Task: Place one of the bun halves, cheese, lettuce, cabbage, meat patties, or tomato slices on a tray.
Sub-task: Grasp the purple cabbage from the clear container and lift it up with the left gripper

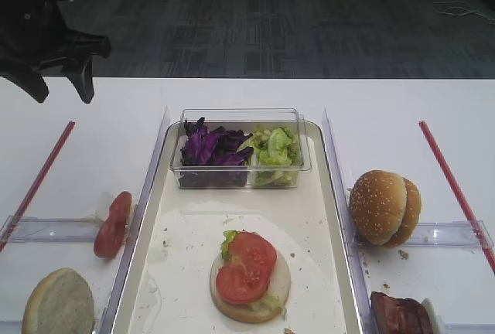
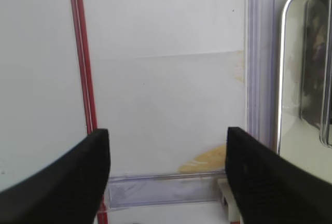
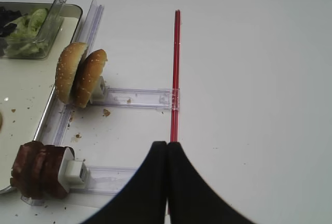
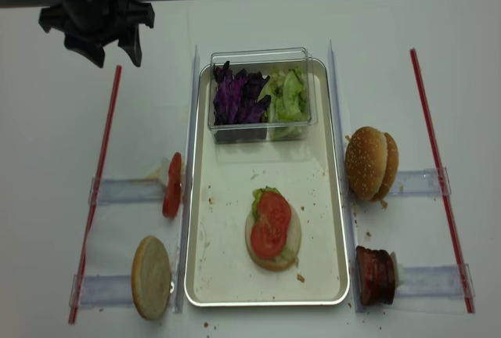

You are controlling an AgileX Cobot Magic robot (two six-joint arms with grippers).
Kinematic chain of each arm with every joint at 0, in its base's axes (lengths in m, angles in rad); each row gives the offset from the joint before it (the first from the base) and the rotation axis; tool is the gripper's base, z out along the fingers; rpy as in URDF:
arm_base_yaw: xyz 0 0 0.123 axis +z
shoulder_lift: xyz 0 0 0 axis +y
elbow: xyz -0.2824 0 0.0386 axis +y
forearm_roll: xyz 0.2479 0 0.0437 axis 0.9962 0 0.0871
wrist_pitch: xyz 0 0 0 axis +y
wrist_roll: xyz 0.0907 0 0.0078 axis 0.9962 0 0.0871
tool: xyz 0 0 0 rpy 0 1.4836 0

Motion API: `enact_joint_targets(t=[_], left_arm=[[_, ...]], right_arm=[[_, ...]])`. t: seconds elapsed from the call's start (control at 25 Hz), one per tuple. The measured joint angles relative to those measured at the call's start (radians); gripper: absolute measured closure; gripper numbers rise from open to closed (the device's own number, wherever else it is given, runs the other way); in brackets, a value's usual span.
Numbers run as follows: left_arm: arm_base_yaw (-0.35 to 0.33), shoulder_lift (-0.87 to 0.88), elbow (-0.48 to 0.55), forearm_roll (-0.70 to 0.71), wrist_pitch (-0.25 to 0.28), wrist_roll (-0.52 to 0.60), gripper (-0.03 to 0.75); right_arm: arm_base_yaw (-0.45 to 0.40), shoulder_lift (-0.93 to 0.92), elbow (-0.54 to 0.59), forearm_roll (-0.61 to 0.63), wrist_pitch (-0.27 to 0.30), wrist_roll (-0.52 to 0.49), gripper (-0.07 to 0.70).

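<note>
Left gripper [image 4: 109,50] hovers beyond the tray [image 4: 329,197], jaws apart, empty; right gripper [image 3: 167,182] jaws together.

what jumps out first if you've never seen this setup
A half-built burger sits in the middle of the metal tray: a bun base topped with lettuce and two tomato slices. Behind it a clear tub holds purple cabbage and more lettuce, while the open left end effector hovers far left.

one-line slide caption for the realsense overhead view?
Open left gripper hovers beside tray holding a bun half topped with lettuce and tomato.
</note>
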Motion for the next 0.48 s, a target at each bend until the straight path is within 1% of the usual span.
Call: enact_joint_targets(t=[0.48], left_arm=[[0.000,0.017,-0.002,0.000,0.000,0.000,0.265]], right_arm=[[0.000,0.000,0.000,0.000,0.000,0.000,0.568]])
